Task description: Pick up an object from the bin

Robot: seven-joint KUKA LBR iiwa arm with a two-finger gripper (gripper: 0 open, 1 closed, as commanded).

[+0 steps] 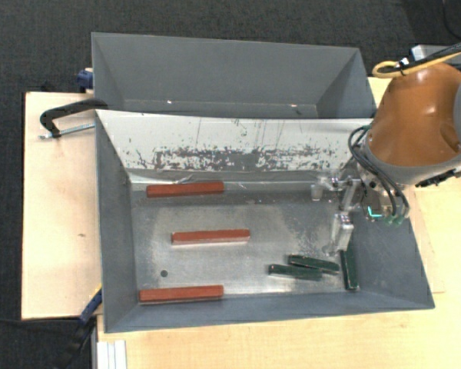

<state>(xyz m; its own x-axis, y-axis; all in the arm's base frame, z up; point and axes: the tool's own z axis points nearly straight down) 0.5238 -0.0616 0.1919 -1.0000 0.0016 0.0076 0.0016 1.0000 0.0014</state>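
Take the middle red-brown bar (210, 237) as your mark on the floor of the bin (114, 229). 2 more like it lie flat and well apart from it, a far bar (185, 190) beyond it and a near bar (180, 293) closer to the camera. The gripper (343, 235) hangs well to the right of the middle bar, at about its level and low over the floor. You cannot tell from here whether it is spread or closed, and nothing shows in its grasp. Right of the middle bar and a little nearer the camera lie the dark green pieces (303, 268), slim and overlapping. Further right again is 1 green strip (348, 271), lying lengthwise toward the camera, just beside the gripper's tip. That strip looks like your closest pick. It sits near the foot of the bin's right wall, so come down straight and close across its narrow width. Keep off the overlapping pieces so you lift 1 thing only.
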